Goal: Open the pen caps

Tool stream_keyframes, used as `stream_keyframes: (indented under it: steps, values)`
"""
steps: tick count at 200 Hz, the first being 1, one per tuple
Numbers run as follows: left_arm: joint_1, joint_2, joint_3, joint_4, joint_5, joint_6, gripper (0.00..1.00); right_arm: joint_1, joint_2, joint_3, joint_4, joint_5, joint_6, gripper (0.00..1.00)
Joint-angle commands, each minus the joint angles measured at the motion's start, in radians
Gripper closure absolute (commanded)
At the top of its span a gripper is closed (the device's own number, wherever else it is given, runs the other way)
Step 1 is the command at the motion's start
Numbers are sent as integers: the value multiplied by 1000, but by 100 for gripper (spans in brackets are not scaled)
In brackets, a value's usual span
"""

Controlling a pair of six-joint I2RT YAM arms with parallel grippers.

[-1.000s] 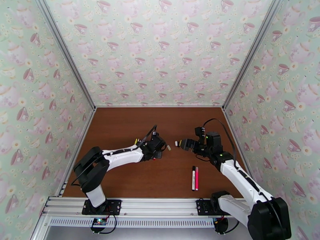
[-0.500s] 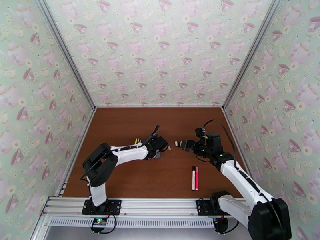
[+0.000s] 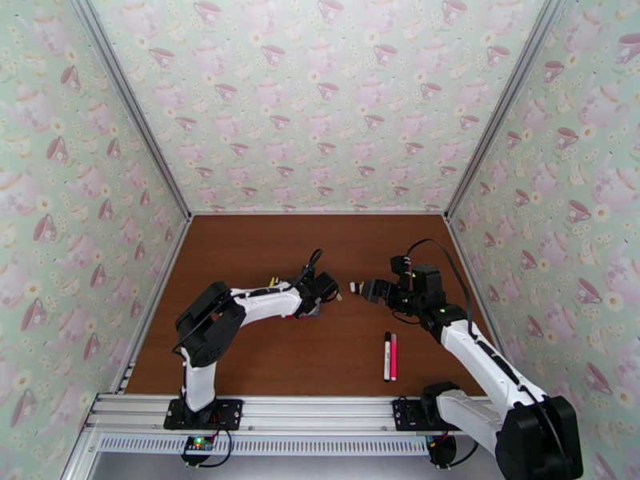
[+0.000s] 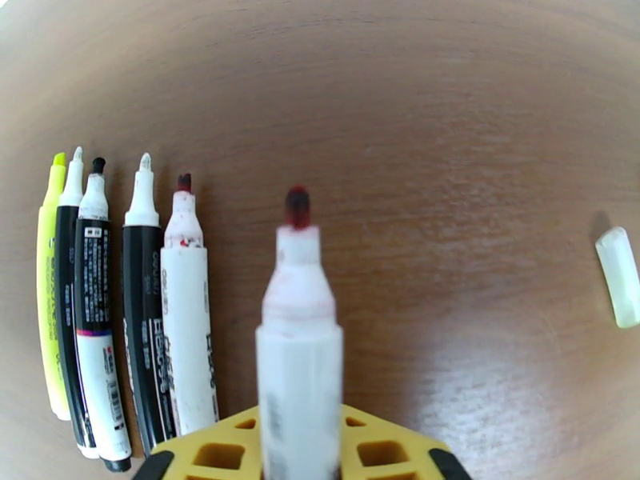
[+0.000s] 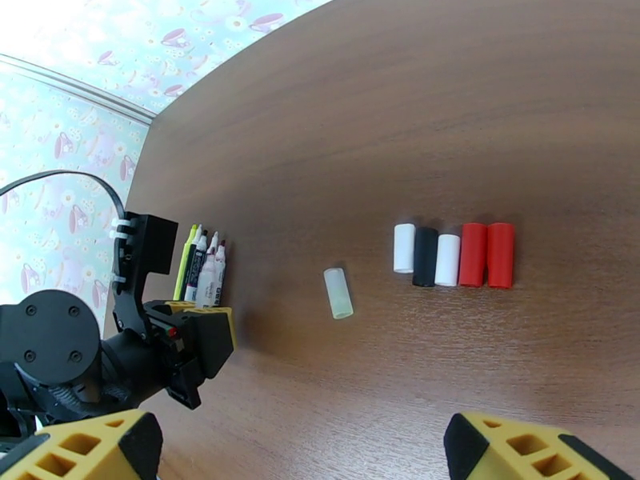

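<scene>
My left gripper (image 4: 300, 451) is shut on a white pen with a red tip (image 4: 298, 338), uncapped and held just above the table. Several uncapped pens (image 4: 128, 314) lie side by side to its left, the yellow one (image 4: 50, 298) outermost. A pale yellowish cap (image 4: 618, 275) lies alone to the right. In the right wrist view several pen caps (image 5: 448, 256), white, black and red, stand in a tight row, with the pale cap (image 5: 338, 293) apart from them. My right gripper (image 5: 312, 454) hovers open over those caps with nothing between its fingers.
Two capped pens, one black (image 3: 387, 355) and one pink (image 3: 394, 356), lie side by side nearer the front, right of centre. The brown table (image 3: 264, 354) is walled by patterned panels on three sides. The two grippers (image 3: 344, 291) face each other closely at mid-table.
The left arm has swung its elbow rightward, and its gripper has shifted slightly right with the red-tipped pen. The right arm has stayed still.
</scene>
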Motion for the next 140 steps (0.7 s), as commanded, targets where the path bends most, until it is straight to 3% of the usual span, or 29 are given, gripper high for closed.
stream_keyframes:
  steps: [1,28,140]
  values:
    - [9,19,31,-24,-36,-5,73,3,-3,-23,21,7,14,0]
    - [12,21,41,-39,-52,0,69,3,-2,-26,21,10,16,0]
    - [36,-6,36,-73,-57,-13,74,3,-16,-9,-32,40,12,0]
